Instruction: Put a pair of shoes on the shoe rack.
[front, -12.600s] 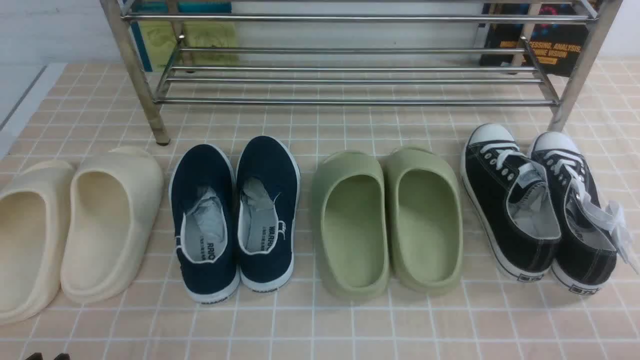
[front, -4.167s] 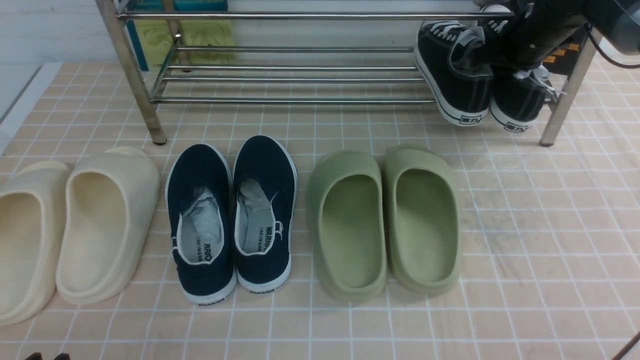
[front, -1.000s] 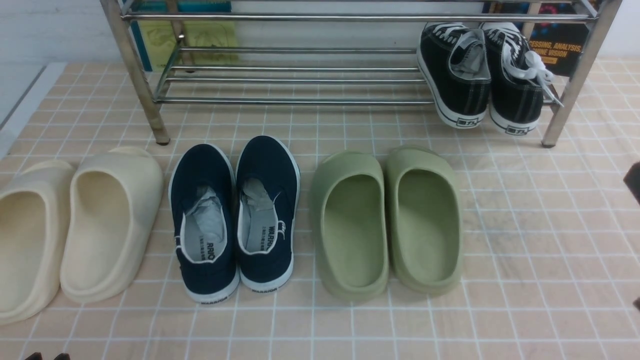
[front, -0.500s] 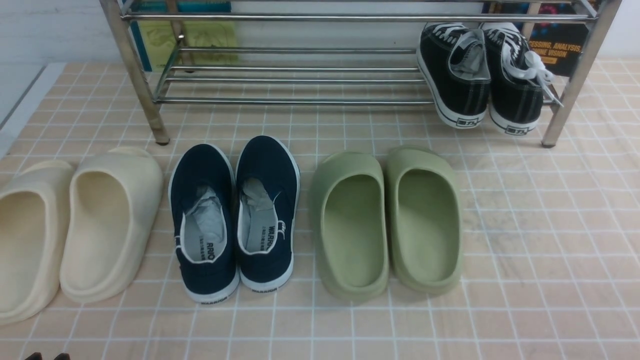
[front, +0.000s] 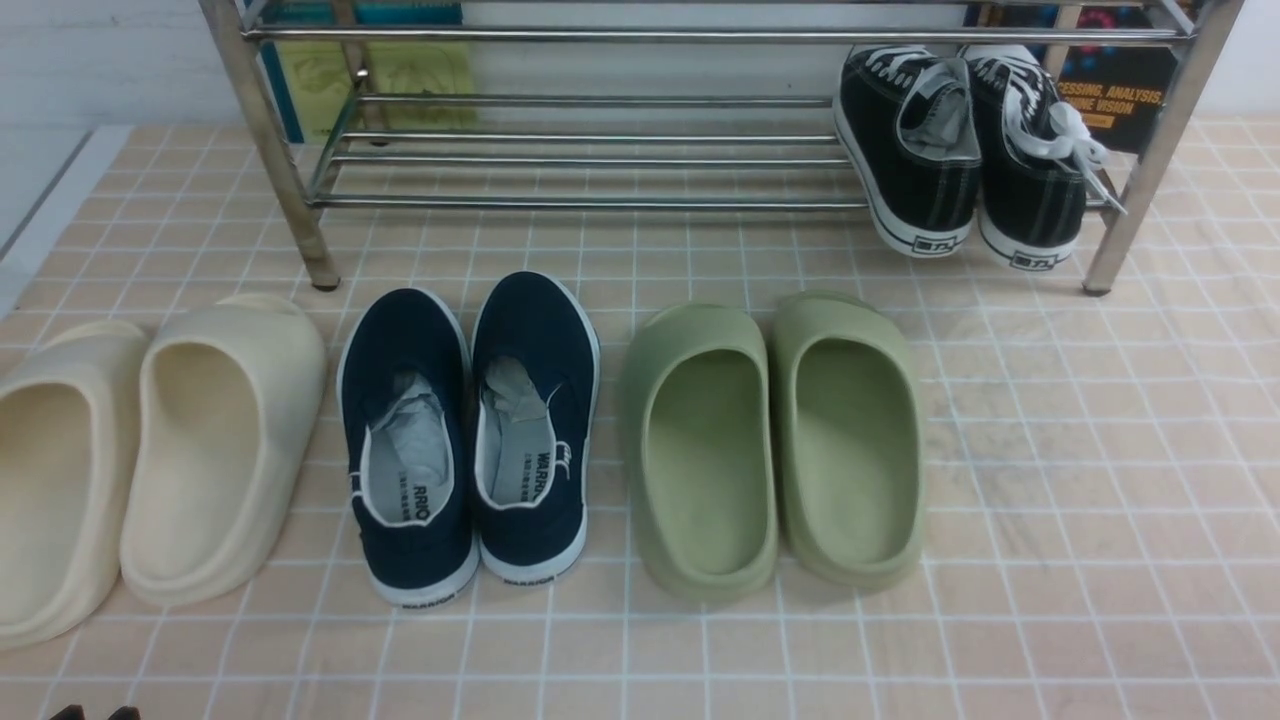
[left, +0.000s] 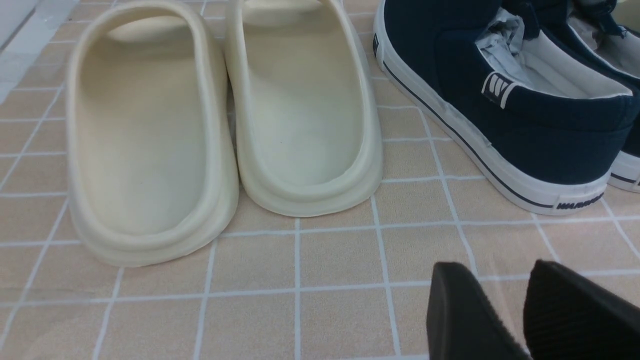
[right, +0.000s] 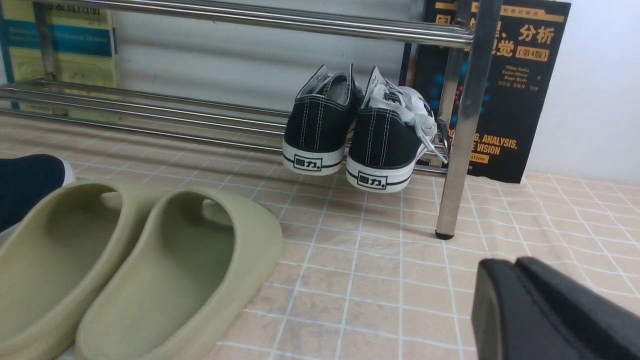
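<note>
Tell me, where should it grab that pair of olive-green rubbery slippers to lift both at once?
Probably the two inner walls of the pair of olive-green rubbery slippers, pinched together from above. They lie side by side, touching along that middle line, with openings facing up, so one finger of the right pincer could drop into each.

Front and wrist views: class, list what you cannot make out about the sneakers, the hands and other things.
- Sneakers toe caps: front view, top rail of rack crosses them; right wrist view, heels hide them.
- Right hand: right wrist view, cut by frame corner; open or shut unclear.
- Outer cream slipper: front view, cut by left edge.
- Book title: right wrist view, rack leg covers part.
</note>
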